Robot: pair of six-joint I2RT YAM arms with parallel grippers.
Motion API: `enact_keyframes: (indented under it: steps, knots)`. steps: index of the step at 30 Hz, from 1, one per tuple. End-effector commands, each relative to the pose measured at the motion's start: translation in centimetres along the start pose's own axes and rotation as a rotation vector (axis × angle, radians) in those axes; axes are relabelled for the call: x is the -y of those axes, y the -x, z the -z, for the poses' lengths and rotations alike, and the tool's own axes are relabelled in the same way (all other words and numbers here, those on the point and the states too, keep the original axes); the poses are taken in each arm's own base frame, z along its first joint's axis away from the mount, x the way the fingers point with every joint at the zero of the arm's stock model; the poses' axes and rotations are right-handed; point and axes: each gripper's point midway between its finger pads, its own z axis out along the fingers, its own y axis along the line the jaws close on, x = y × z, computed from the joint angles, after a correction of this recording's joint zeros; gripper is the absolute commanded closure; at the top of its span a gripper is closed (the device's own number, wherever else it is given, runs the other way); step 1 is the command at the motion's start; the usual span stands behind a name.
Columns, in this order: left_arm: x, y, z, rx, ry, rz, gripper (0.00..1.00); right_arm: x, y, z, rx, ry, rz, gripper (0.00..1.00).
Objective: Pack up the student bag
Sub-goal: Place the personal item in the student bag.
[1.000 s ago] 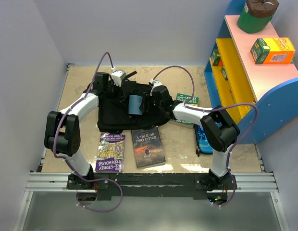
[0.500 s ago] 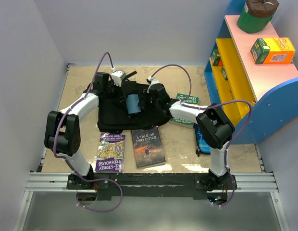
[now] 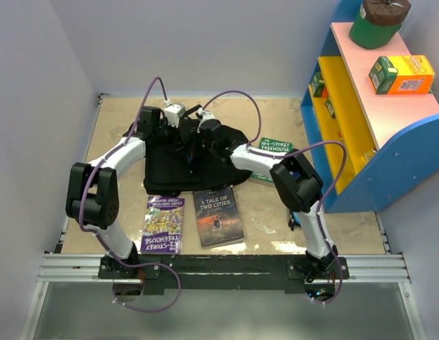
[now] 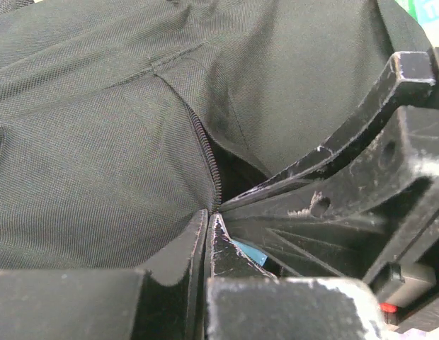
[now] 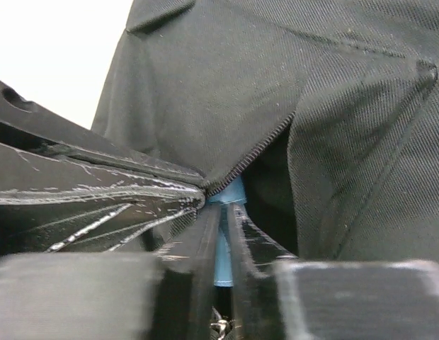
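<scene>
The student bag (image 3: 178, 164), a soft black backpack, lies at the middle of the table. My left gripper (image 3: 180, 133) is shut on the fabric edge beside the bag's zipper (image 4: 205, 152) and holds the opening apart; its tips (image 4: 209, 214) meet at the zipper. My right gripper (image 3: 201, 137) is almost shut and pushes at a thin light-blue item (image 5: 226, 237), and its tips (image 5: 225, 207) sit at the mouth of the opening. The item's front end goes under the zipper edge into the dark inside. A corner of it shows in the left wrist view (image 4: 249, 251). In the top view the bag hides it.
A purple book (image 3: 163, 224) and "A Tale of Two Cities" (image 3: 217, 216) lie near the front of the bag. A green treehouse book (image 3: 275, 149) lies to its right. A blue and yellow shelf (image 3: 350, 106) stands along the right side.
My right gripper has moved left across the bag with the blue item. The item was in plain sight on top of the bag and is now hidden in the opening. The left gripper has stayed put.
</scene>
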Motion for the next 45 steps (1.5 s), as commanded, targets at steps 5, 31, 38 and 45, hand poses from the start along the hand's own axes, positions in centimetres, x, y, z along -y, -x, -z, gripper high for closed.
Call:
enact_keyframes:
  steps: [5,31,38,45]
  knots:
    - [1.0,1.1,0.0,0.019,-0.039,0.007,1.0,0.4,2.5,3.7,0.08,-0.03,-0.008,0.66]
    - [1.0,0.6,-0.5,0.008,-0.054,0.011,1.0,-1.8,-1.7,-1.0,-0.006,-0.004,0.019,1.0]
    - [1.2,0.2,0.0,-0.022,-0.07,-0.041,0.81,-1.2,2.3,3.1,0.093,-0.044,0.008,0.66]
    - [3.9,-0.1,2.7,-0.052,-0.221,-0.222,0.65,1.0,3.7,8.9,0.17,-0.095,-0.039,0.5]
